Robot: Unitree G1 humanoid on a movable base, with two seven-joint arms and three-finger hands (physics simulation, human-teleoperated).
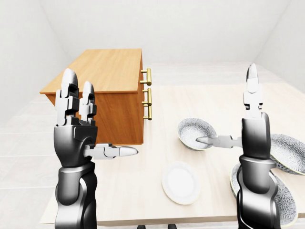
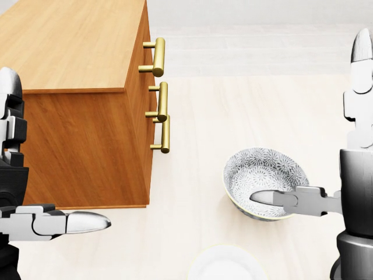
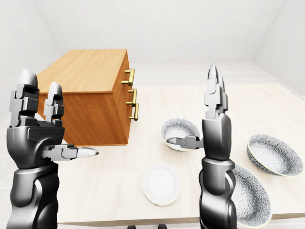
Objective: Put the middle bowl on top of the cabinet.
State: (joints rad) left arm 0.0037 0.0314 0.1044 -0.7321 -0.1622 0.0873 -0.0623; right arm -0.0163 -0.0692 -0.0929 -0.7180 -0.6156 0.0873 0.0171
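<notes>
- Your right hand (image 2: 355, 184) is spread wide: fingers straight up, thumb (image 2: 274, 198) out flat toward the left of the head view. It grips nothing.
- The thumb tip lies over the bowl (image 2: 259, 169), inside its rim. I can't tell whether it touches. The fingers stand at the bowl's right side.
- Your left hand (image 1: 76, 138) is also wide and holds nothing, with fingers up and thumb pointing right. It is by the cabinet's lower left corner in the left-eye view.
- The bowl sits upright on the table (image 3: 119, 191), right of the cabinet (image 2: 70, 46) and well apart from it, with bare table between them.
- Three brass handles (image 2: 158, 56) stick out of the cabinet face toward the bowl, just under the top's right edge.
- The cabinet top is flat wood.
- A white plate (image 3: 162, 183) lies below the bowl in the view, near the table's bottom edge.
- A second bowl (image 3: 274, 155) sits to the right. A third bowl (image 3: 252, 198) is partly behind your right forearm, close to the bottom edge.
</notes>
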